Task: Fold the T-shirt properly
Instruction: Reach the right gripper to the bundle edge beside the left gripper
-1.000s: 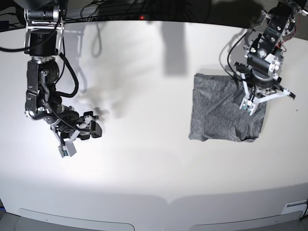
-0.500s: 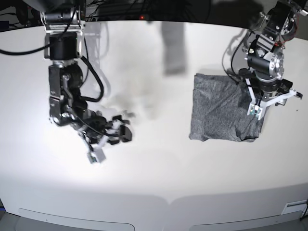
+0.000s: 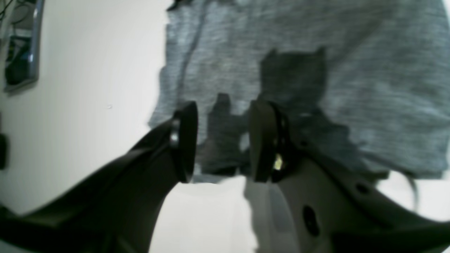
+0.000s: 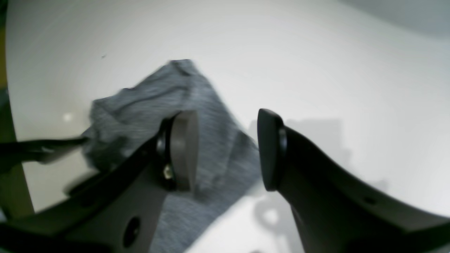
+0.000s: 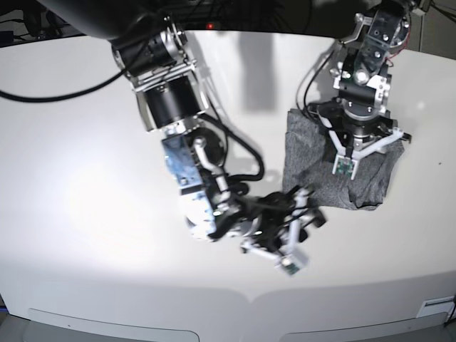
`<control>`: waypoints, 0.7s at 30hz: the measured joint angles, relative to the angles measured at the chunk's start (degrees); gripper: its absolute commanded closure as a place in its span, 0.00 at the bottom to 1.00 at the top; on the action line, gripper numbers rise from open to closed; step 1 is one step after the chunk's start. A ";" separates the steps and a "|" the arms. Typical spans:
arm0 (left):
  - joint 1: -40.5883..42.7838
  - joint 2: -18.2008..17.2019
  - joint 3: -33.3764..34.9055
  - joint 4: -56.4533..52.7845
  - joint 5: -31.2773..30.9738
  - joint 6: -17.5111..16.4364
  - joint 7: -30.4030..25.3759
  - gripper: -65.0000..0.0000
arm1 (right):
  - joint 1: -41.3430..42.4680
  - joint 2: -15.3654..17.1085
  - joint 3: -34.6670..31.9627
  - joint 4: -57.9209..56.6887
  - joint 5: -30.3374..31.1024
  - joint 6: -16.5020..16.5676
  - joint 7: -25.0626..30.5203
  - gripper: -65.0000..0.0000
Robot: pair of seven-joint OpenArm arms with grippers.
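Two arms reach over a white table (image 5: 107,214) toward one folded heather-grey T-shirt (image 5: 313,164), which lies flat as a rough rectangle on the right side of the scene. The left gripper (image 5: 365,155) hangs over the shirt's right half; in the left wrist view its fingers (image 3: 184,140) stand apart with grey cloth showing behind the gap and nothing caught between them. The right gripper (image 5: 299,228) is raised near the shirt's near-left corner, just beside the edge. From the right wrist view its fingers (image 4: 182,151) are also spread, empty, with the shirt (image 4: 158,112) lying beyond them on the bare tabletop (image 4: 316,70). Both wrist views are blurred.
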 measured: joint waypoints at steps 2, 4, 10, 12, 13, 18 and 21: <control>1.75 0.02 0.00 0.00 -0.61 0.04 -0.11 0.64 | 0.07 0.02 -2.82 -2.54 -1.95 -3.32 5.62 0.60; 3.91 -0.04 -0.15 -0.02 -0.24 0.04 -0.39 0.64 | 0.37 0.17 -5.05 -7.32 -6.69 -6.27 9.70 0.60; 6.60 0.28 -0.04 -0.02 0.00 0.02 -3.15 0.64 | 0.02 0.81 -7.23 -20.92 -12.13 -9.73 17.25 0.60; 6.58 0.13 -0.04 -0.02 0.04 0.00 -4.35 0.64 | 0.39 0.63 -7.23 -21.16 -13.57 -9.73 16.70 0.60; 6.56 0.15 -0.04 -0.04 0.11 0.02 -5.79 0.64 | 0.57 0.46 -7.23 -21.16 -13.62 -9.75 15.43 0.60; 5.84 0.15 -0.09 -5.84 4.33 0.00 -10.82 0.64 | 0.17 0.35 -7.15 -21.09 -9.05 -6.51 6.64 0.60; 4.68 0.37 -0.04 -14.19 4.72 0.33 -14.14 0.64 | -0.61 1.22 -7.19 -20.55 -4.50 -3.19 4.94 0.60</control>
